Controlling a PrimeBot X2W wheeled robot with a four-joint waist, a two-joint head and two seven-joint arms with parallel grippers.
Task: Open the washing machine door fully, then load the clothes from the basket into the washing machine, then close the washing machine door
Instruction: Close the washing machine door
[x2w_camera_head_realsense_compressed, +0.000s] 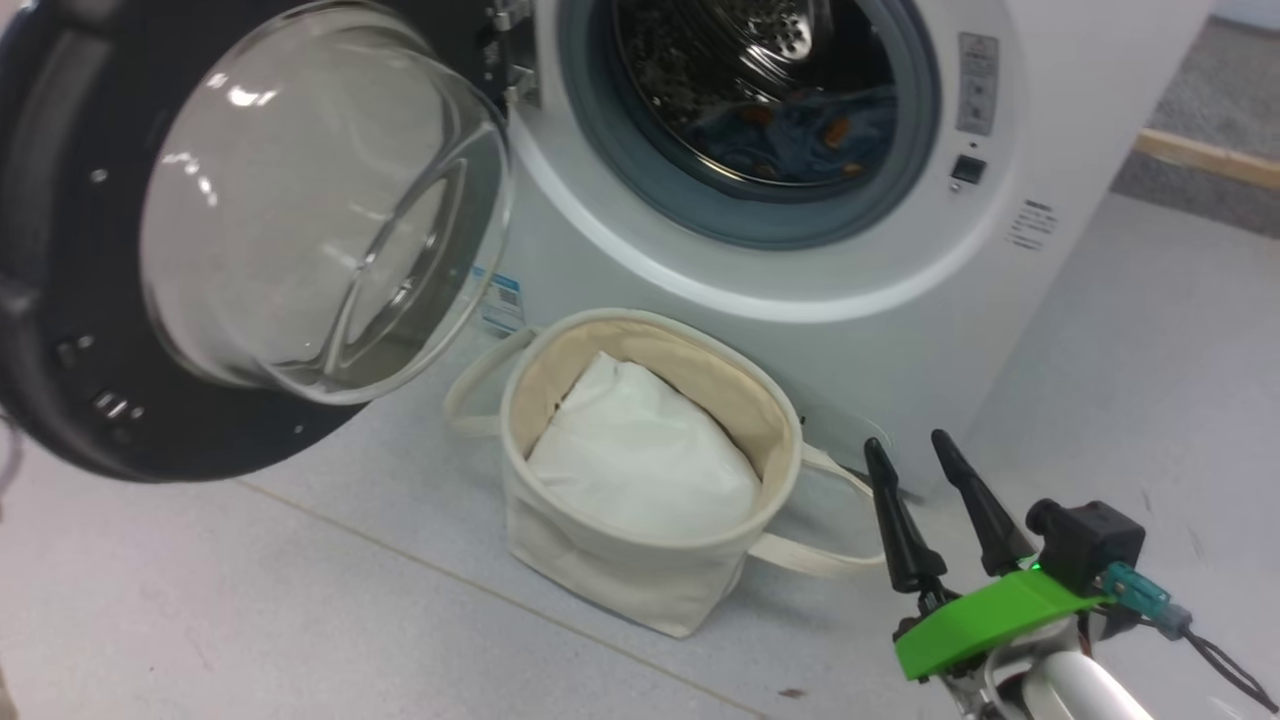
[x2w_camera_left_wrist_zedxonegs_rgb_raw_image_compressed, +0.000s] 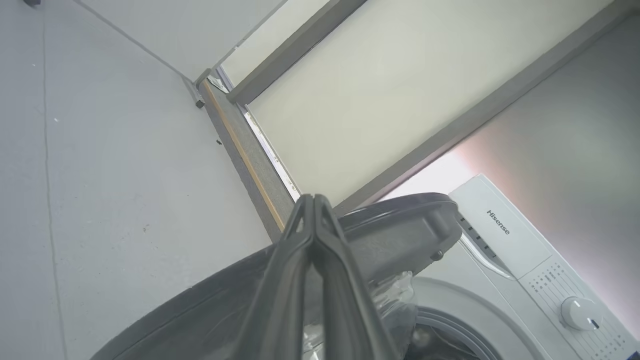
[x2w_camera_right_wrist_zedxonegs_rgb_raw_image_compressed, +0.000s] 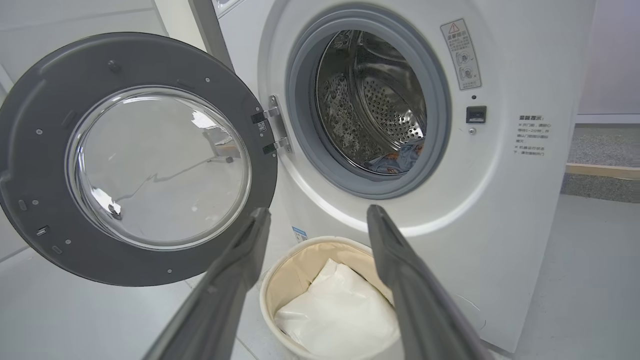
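The washing machine door (x2w_camera_head_realsense_compressed: 50, 230) stands swung open to the left, its glass bowl bulging toward me; the right wrist view shows the door (x2w_camera_right_wrist_zedxonegs_rgb_raw_image_compressed: 45, 110) too. The clothes (x2w_camera_head_realsense_compressed: 790, 140), blue with orange print, lie low inside the steel drum of the washing machine (x2w_camera_head_realsense_compressed: 880, 330), and show there in the right wrist view as well (x2w_camera_right_wrist_zedxonegs_rgb_raw_image_compressed: 400, 159). The basket (x2w_camera_head_realsense_compressed: 600, 560) stands on the floor below the opening. My right gripper (x2w_camera_head_realsense_compressed: 908, 445) is open and empty, right of the basket. My left gripper (x2w_camera_left_wrist_zedxonegs_rgb_raw_image_compressed: 313, 198) is shut, fingertips together, above the door's dark outer rim (x2w_camera_left_wrist_zedxonegs_rgb_raw_image_compressed: 400, 235).
A plain white pad (x2w_camera_head_realsense_compressed: 640, 450) fills the basket (x2w_camera_right_wrist_zedxonegs_rgb_raw_image_compressed: 280, 285). Grey floor spreads in front and to the right of the machine. A wooden strip (x2w_camera_head_realsense_compressed: 1200, 158) edges a grey mat at the far right. The machine's control knob (x2w_camera_left_wrist_zedxonegs_rgb_raw_image_compressed: 575, 312) is at its top.
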